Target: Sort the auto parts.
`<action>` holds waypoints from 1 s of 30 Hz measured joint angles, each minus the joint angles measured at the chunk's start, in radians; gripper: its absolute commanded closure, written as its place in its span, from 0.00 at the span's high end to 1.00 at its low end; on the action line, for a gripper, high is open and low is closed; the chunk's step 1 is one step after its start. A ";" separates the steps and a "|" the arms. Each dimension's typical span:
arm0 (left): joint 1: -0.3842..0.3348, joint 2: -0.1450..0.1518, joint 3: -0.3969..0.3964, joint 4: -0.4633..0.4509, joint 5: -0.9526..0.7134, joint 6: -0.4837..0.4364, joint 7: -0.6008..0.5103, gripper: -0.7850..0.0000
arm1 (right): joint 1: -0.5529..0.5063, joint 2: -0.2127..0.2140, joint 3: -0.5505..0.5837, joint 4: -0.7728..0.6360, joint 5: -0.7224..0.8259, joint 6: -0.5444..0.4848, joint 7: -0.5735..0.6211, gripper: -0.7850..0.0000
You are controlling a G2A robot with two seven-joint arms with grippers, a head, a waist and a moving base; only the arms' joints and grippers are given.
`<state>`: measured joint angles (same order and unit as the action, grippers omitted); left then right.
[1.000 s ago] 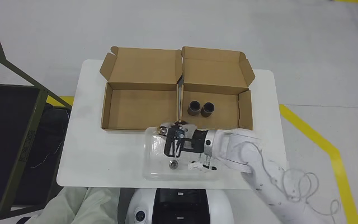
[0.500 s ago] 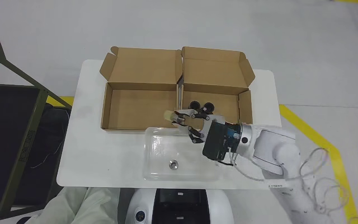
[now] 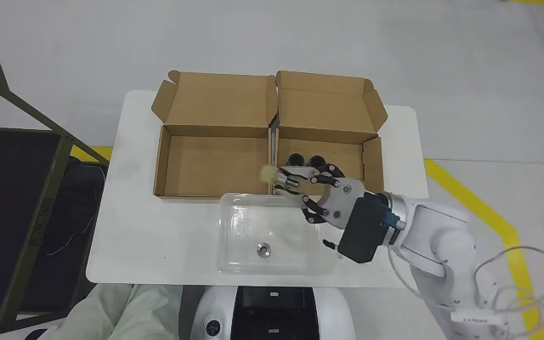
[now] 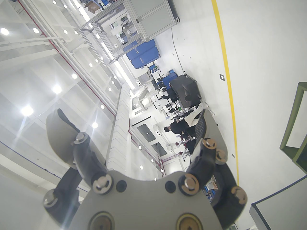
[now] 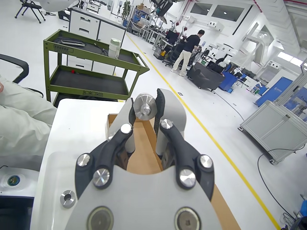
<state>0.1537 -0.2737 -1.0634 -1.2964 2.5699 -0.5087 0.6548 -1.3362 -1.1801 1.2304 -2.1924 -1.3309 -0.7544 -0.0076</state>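
My right gripper [image 3: 287, 180] is shut on a silver round metal part [image 3: 269, 174], held in the air over the near wall where the two cardboard boxes meet. In the right wrist view the part [image 5: 144, 109] sits clamped between the fingertips, above the brown box [image 5: 144, 149]. The left box [image 3: 212, 166] has nothing in it. The right box [image 3: 365, 166] holds two dark cylinders [image 3: 296, 159] [image 3: 318, 160]. A small metal part [image 3: 264, 249] lies in the clear tray [image 3: 238, 212]. My left gripper [image 4: 130, 120] is open, pointing out into the room.
The white table [image 3: 144, 221] carries the boxes at the back, lids folded open, and the clear tray at the front. A green cart [image 5: 91, 72] stands beyond the table's left side.
My right gripper rose out of the clear tray with the silver part and swung back toward the boxes. One small part stayed in the tray.
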 measured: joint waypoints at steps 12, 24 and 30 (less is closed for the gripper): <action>0.000 0.000 0.000 0.000 0.000 0.000 0.000 1.00 | 0.002 -0.001 -0.048 0.025 -0.067 0.099 0.101 0.00; 0.000 0.000 0.000 0.000 0.000 0.000 0.000 1.00 | 0.116 -0.029 -0.233 0.176 -0.092 0.170 0.260 0.00; 0.000 0.000 0.000 0.000 0.000 0.000 0.000 1.00 | 0.231 -0.064 -0.355 0.336 -0.059 0.222 0.323 0.00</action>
<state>0.1537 -0.2737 -1.0634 -1.2964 2.5699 -0.5087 0.6548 -1.1049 -1.2443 0.8757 -1.8560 -1.3902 -0.5324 0.3156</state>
